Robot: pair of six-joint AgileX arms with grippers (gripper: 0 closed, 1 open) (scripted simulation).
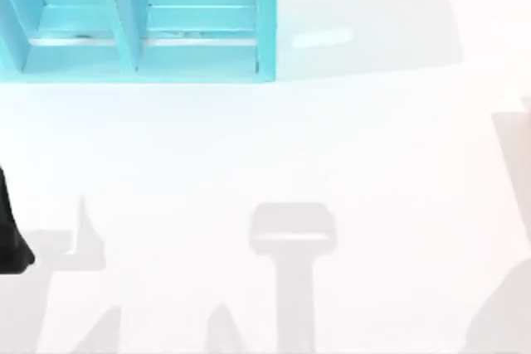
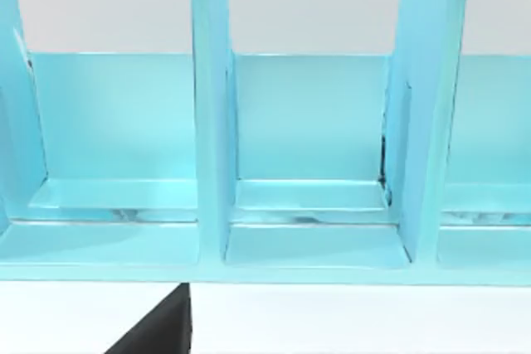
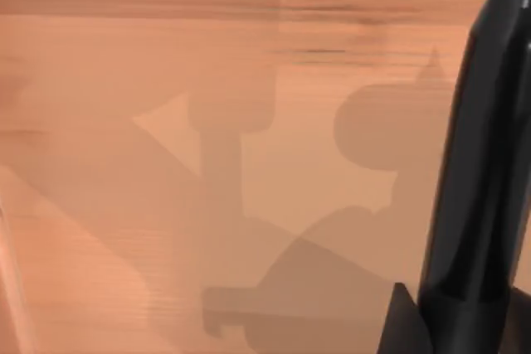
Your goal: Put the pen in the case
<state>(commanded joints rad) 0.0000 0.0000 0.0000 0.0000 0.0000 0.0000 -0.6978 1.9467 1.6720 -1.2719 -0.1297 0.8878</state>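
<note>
One slim black shaft, prob. the pen (image 3: 481, 147), stands upright close to my right wrist camera, above a wooden surface (image 3: 166, 163). I cannot tell if the right hand grips it. The blue case (image 1: 141, 31) sits at the table's far left. The left arm (image 1: 10, 238) waits at the left edge, hand state unclear too. I would carry the pen over, aim between two dividers (image 2: 211, 122), lower slowly & release only inside.

Case (image 1: 265, 22): smooth, glossy turquoise, plastic-looking. Table (image 3: 166, 122): plain white. Pen (image 3: 481, 163): smooth black with a slight sheen.
</note>
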